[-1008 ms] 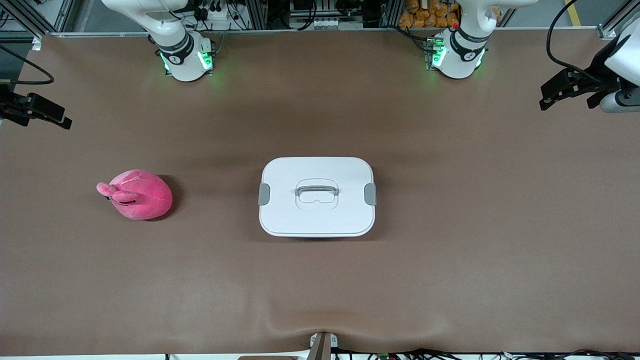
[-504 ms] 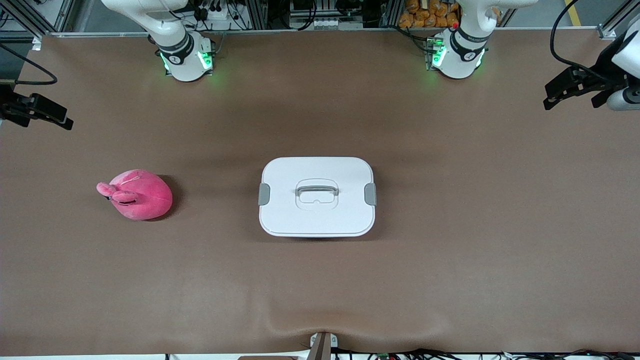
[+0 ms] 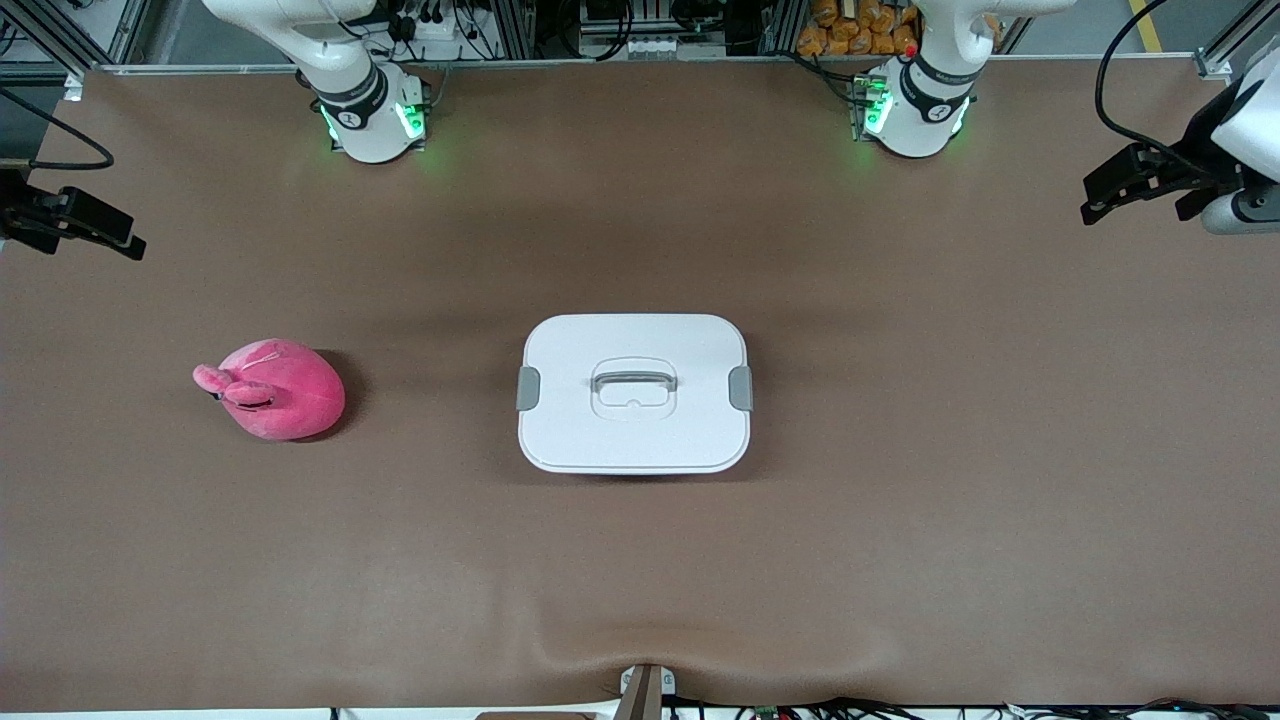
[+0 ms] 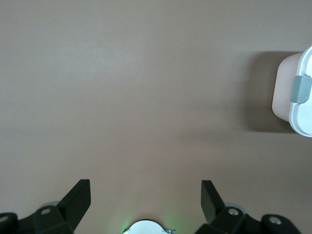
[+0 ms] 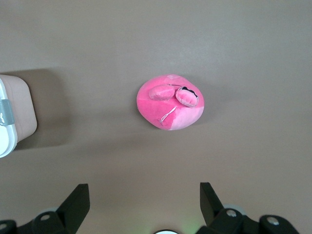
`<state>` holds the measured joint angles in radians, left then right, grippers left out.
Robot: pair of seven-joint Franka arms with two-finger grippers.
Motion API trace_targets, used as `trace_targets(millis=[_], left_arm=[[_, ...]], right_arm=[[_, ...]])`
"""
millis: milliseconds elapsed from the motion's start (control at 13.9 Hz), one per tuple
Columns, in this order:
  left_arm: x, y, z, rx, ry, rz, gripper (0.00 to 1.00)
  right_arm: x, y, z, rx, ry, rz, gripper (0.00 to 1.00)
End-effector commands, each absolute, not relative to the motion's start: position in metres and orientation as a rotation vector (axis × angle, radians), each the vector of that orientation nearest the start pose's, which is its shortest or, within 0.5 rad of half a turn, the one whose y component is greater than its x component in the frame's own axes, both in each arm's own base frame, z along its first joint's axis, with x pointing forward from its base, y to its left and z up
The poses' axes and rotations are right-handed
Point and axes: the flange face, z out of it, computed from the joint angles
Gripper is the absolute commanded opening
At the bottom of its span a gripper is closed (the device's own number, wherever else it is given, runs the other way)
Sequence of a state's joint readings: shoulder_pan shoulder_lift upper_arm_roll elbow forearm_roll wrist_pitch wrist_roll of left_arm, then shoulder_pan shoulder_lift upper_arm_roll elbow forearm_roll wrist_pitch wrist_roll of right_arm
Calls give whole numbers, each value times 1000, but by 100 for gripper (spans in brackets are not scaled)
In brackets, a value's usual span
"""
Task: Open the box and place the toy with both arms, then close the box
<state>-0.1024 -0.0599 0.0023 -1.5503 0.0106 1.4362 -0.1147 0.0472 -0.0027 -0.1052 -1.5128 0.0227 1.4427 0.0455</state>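
1. On the brown table [image 3: 900,500], near its middle, the box [image 3: 634,392] is sitting shut, its white lid [image 3: 640,440] lying flat with the grey handle [image 3: 633,380] folded into its recess and a grey clip [image 3: 528,388] showing at each short end; what is lying inside cannot be told.
2. Toward the right arm's end of the table, the toy [image 3: 272,388] is resting on the bare cloth, well apart from the box, its two nubs pointing away from it.
3. Seen from the front, the left gripper [image 3: 1105,195] is hanging over the table's edge at the left arm's end, and the right gripper [image 3: 75,230] is hanging over the edge at the right arm's end; both are holding nothing.
4. From the left wrist, the fingers [image 4: 78,197] are standing wide apart, and the box's translucent pink wall [image 4: 282,87] is showing under the lid, which the front view is hiding.
5. From the right wrist, the fingers [image 5: 78,197] are likewise spreading wide, with the toy [image 5: 170,101] in view between them.
6. Bare cloth is lying all round the box and toy.
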Motion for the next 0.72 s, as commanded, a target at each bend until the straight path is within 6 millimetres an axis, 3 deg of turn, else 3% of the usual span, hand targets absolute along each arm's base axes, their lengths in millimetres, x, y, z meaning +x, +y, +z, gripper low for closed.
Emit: trace_targets(millis=[0,648], left_arm=[[522,-53,659,-3112,-19,91,100],[526,-55,649,-3110,-20,120,100]], right_arm=[[536,-35,649,-3121,173,82,100],[542,-30,650,-3130,155,34,100]])
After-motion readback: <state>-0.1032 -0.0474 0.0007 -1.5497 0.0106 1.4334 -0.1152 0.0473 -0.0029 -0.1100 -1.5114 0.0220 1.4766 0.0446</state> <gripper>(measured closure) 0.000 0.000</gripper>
